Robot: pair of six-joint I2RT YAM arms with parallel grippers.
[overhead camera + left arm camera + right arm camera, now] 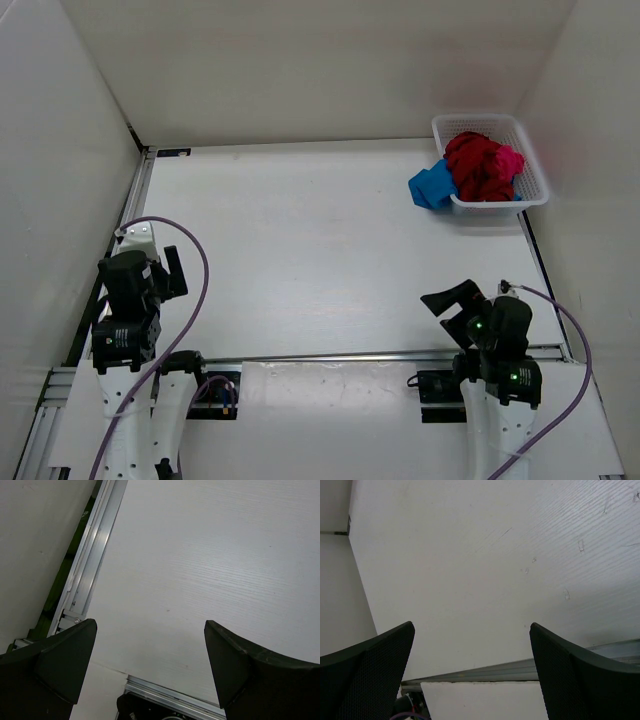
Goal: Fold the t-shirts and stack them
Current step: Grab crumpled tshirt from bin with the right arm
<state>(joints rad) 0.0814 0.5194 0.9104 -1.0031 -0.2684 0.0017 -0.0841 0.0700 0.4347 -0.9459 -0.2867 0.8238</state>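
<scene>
1. Nearest to me, my left end effector (150, 625) hangs well above the near-left part of the flat white tabletop (300, 230). Its two black fingers are spread wide apart with nothing between them. I judge this to be a waiting pose, since nothing has been picked up yet.

2. My right end effector (472, 625) mirrors it on the near-right side. Its fingers are also wide apart and hold nothing, and it points out over the silver aluminium rail (520, 669) at the tabletop's near edge. Both arms are tucked back close to their bases, probably to leave the working surface free for spreading cloth.

3. The white surface stretching ahead of me is where I would expect to flatten and fold each shirt.

4. In the far-right corner, well away from both end effectors, sits the white plastic mesh basket (490, 118). It is closer to my right arm, so I judge that arm the natural one to reach first.

5. The crumpled dark red fabric t-shirt (478, 165) is heaped on top inside the basket. The bright pink-magenta fabric t-shirt (511, 160) is bunched against its right side.

6. The bright blue fabric t-shirt (432, 185) bulges out at the basket's left wall and touches the tabletop. I cannot tell whether it is draped over the rim or lying beside it. None of the three shirts is folded or stacked, so the whole task remains.
</scene>
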